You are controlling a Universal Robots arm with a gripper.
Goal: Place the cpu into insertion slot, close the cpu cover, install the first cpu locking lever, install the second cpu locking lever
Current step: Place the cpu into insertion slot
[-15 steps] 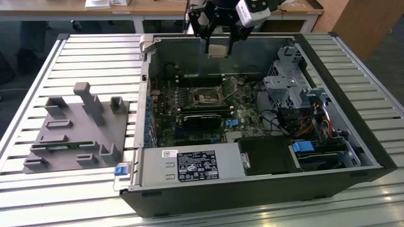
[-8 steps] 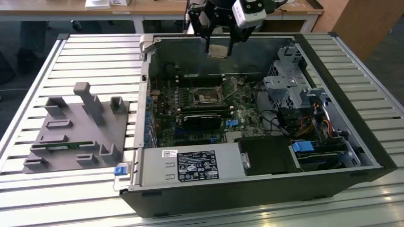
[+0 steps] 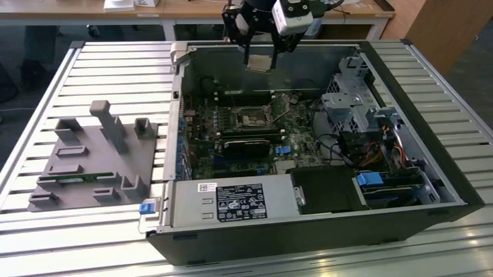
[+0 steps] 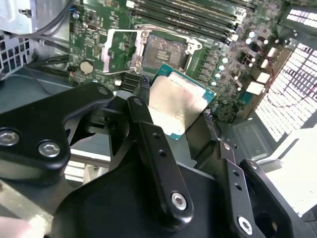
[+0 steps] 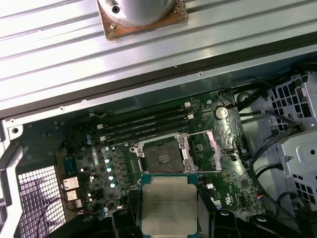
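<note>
My gripper (image 3: 260, 57) hangs above the back of the open computer case, shut on the cpu (image 3: 260, 62), a flat square chip with a pale metal top. In both wrist views the cpu (image 4: 176, 104) (image 5: 168, 202) sits clamped between the black fingers (image 4: 143, 116), held in the air well above the board. The insertion slot (image 3: 252, 118) (image 4: 164, 49) (image 5: 161, 157) lies bare on the green board, its dark centre showing. Beside the slot, the cpu cover (image 4: 119, 47) (image 5: 202, 148) is swung open.
A black card (image 3: 246, 147) sits just in front of the slot, and long memory slots (image 5: 148, 124) run behind it. A silver drive cage (image 3: 354, 98) and cables fill the case's right side. The power supply (image 3: 231, 202) is at the front. A grey fixture (image 3: 92, 156) stands at the exterior view's left.
</note>
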